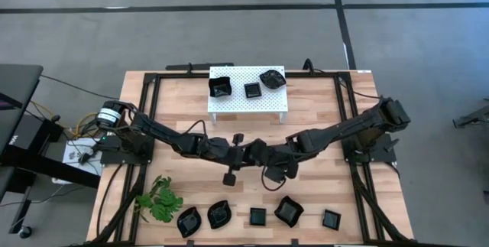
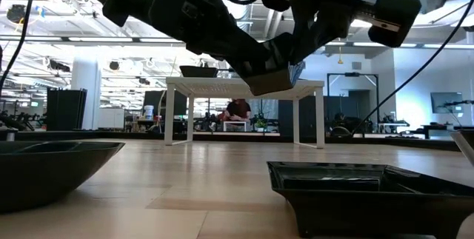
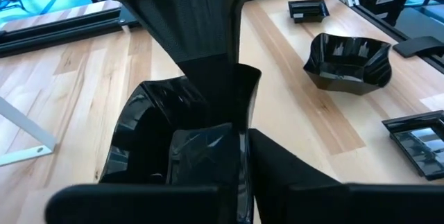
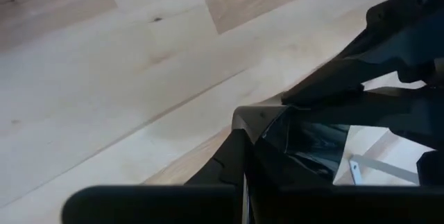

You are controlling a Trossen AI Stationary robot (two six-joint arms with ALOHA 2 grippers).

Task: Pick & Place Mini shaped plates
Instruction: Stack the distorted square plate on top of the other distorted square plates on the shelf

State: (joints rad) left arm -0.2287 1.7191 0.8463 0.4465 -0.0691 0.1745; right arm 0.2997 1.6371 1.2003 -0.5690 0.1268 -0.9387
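Both arms meet over the middle of the table. My left gripper (image 1: 235, 155) and my right gripper (image 1: 261, 155) are each shut on the same glossy black mini plate (image 3: 173, 123), which hangs in the air between them (image 2: 270, 83). The grippers cover most of the plate in the high view. Three more black plates sit on the white perforated platform (image 1: 248, 100) at the far side. Several others rest on their bases in a row along the near edge, among them a wavy one (image 1: 289, 210) and a square one (image 1: 258, 216). My left gripper holds the plate by its near side, the wall (image 3: 243, 151) standing between its fingers (image 3: 291, 175). It comes level from the table's left. The plate is lifted clear of the table and tilted. My right gripper pinches the plate's opposite rim at a corner (image 3: 243, 71), its finger (image 3: 194, 30) reaching steeply down from the table's right. In its own wrist view that corner (image 4: 260, 116) sits at the fingertips. How far back the rim reaches is hidden.
A green plant sprig (image 1: 160, 199) lies near the left front corner. The left wrist view shows a wavy plate (image 3: 347, 61) and two square plates (image 3: 309, 9) (image 3: 416, 141) on the wood below. Bare table lies between the platform and the near row.
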